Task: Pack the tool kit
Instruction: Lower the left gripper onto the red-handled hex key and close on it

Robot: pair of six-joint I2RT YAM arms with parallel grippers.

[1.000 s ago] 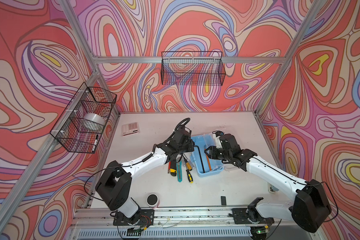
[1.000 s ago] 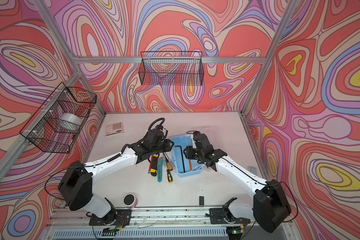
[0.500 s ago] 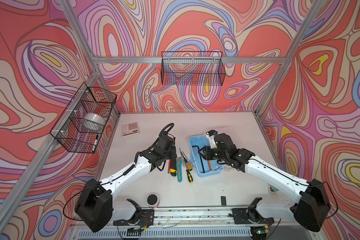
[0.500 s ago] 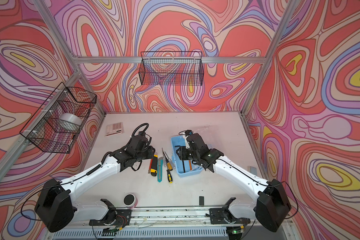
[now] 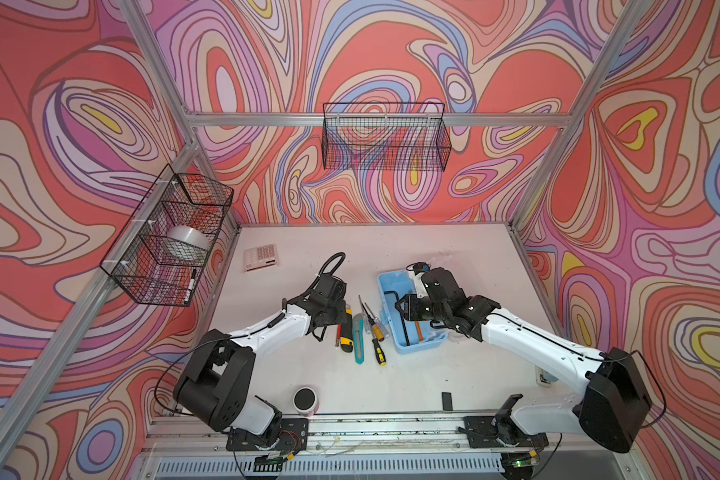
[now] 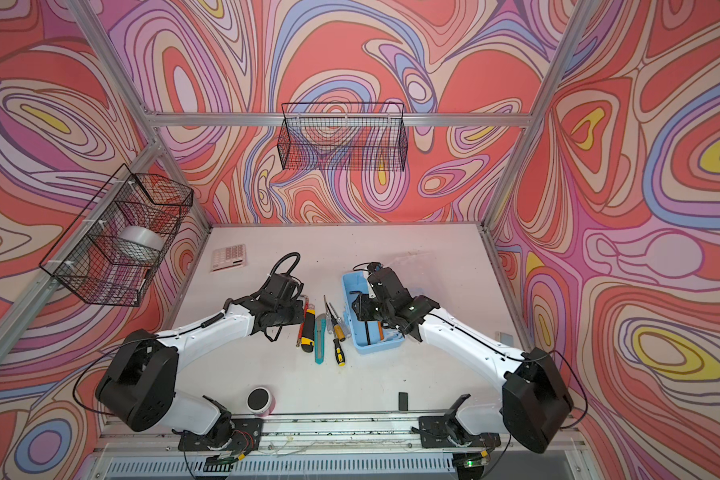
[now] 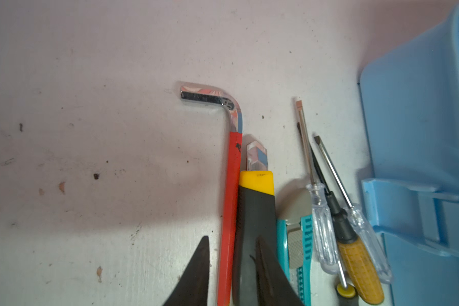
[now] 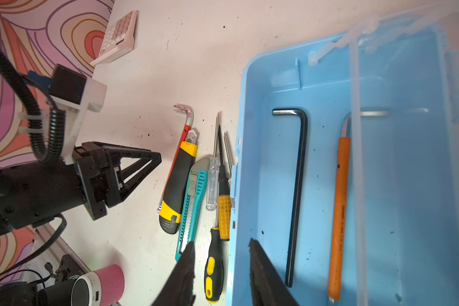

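The light blue case [image 5: 422, 348] [image 8: 408, 185] lies open, its clear lid [image 8: 356, 172] swung back. Inside rest a black hex key [image 8: 297, 185] and an orange-sleeved hex key [image 8: 339, 212]. Left of the case lie a red hex key [image 7: 231, 185], a yellow-black knife [image 7: 255, 212], a teal knife [image 8: 194, 201] and screwdrivers [image 5: 377, 332]. My left gripper [image 7: 232, 241] [image 5: 342, 318] is open and low, its fingers either side of the red key and the knife's edge. Open too, my right gripper [image 8: 221, 245] [image 5: 400, 309] hovers astride the case's left wall.
A pink-white calculator [image 5: 260, 257] lies at the back left. A pink and black cylinder [image 5: 305, 400] stands near the front rail, with a small black block [image 5: 447, 401] to its right. Wire baskets hang on the left wall [image 5: 171, 237] and the back wall [image 5: 385, 137].
My left gripper has moved left, away from the case, and come down over the red hex key while narrowing. My right gripper has shifted slightly left, to the case's left wall.
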